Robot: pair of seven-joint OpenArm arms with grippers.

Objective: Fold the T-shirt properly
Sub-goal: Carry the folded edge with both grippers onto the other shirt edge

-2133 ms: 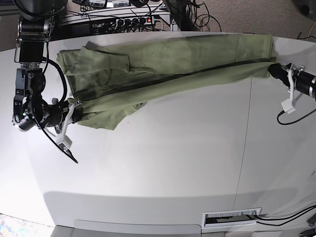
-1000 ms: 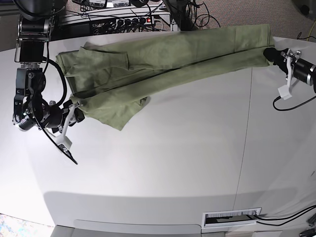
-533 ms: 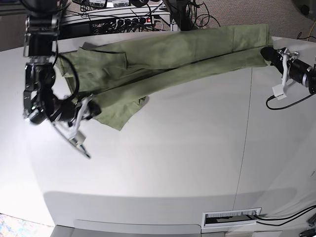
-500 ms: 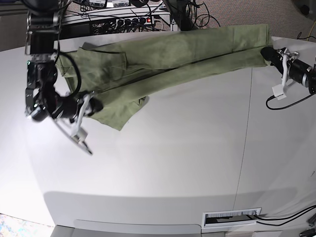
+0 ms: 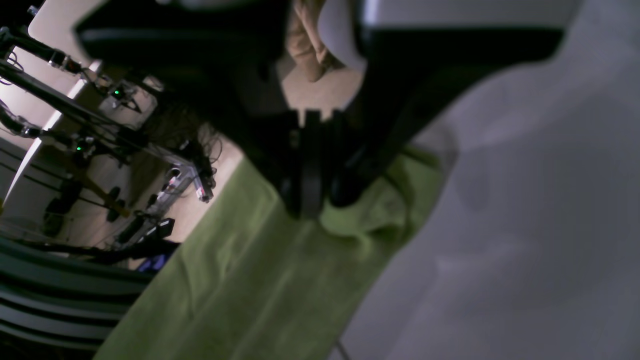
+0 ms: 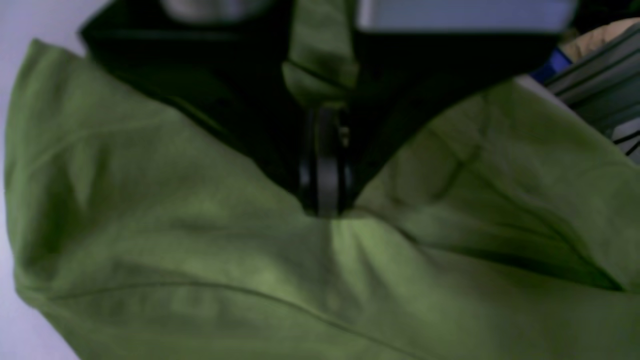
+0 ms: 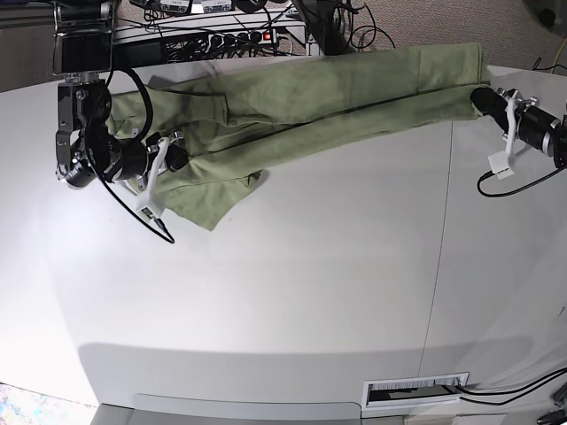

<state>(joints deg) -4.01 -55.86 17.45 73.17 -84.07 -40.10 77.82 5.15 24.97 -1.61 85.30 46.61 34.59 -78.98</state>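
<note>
Two tools, left tool (image 7: 483, 97) and right tool (image 7: 175, 156), pinch the T-shirt (image 7: 310, 102) ends.

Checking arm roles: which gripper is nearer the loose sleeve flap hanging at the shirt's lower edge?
Right. The right gripper clamps the T-shirt just beside that flap; the left gripper pinches the far end.

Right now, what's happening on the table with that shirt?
Both arms hold the green T-shirt, stretched lengthwise across the far part of the white table. The right end effector is shut on one end, the left end effector on the other at the table's edge. The shirt is already doubled over along its length, with a loose flap drooping near the right arm.
</note>
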